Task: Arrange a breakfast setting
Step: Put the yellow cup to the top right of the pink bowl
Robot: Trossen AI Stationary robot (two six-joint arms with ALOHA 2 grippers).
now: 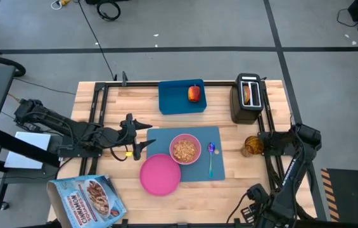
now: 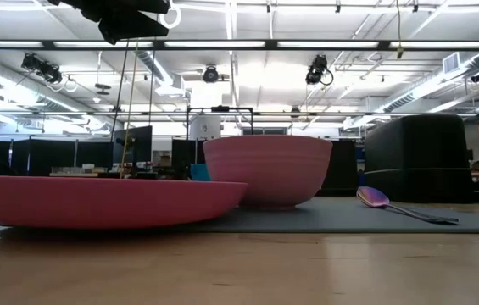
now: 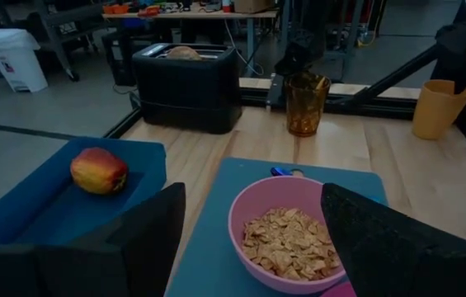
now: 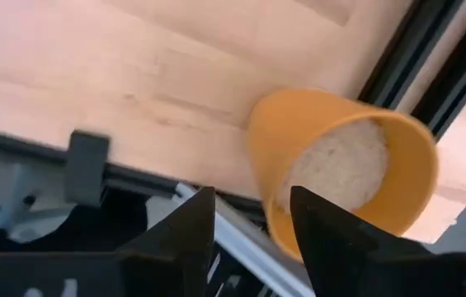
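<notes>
The slate-blue mat [image 1: 194, 170] lies at the table's middle near side. The pink bowl [image 1: 185, 149] of cereal and the teal-handled spoon [image 1: 211, 157] rest on it, and the pink plate [image 1: 160, 174] overlaps its left edge. The red apple [image 1: 194, 94] lies on the brighter blue tray. The toast [image 1: 248, 94] sticks up from the black toaster. My left gripper [image 1: 148, 136] hovers open just left of the bowl. My right gripper [image 1: 268, 144] is at the right, closing on the orange cup [image 4: 340, 169], which the arm hides in the high view. My right gripper is about to grip the orange cup by its wall near the rim [image 4: 270, 194], one finger [image 4: 327, 235] at the cup's opening and the other outside. It comes from above, as the left wrist view shows [image 3: 439, 107]. The cup stands on the table.
An amber glass [image 1: 251, 145] stands right of the mat, beside my right gripper. The toaster [image 1: 247, 101] stands at the far right and the blue tray [image 1: 182, 98] at the far middle. A cereal box [image 1: 87, 199] lies at the near left corner.
</notes>
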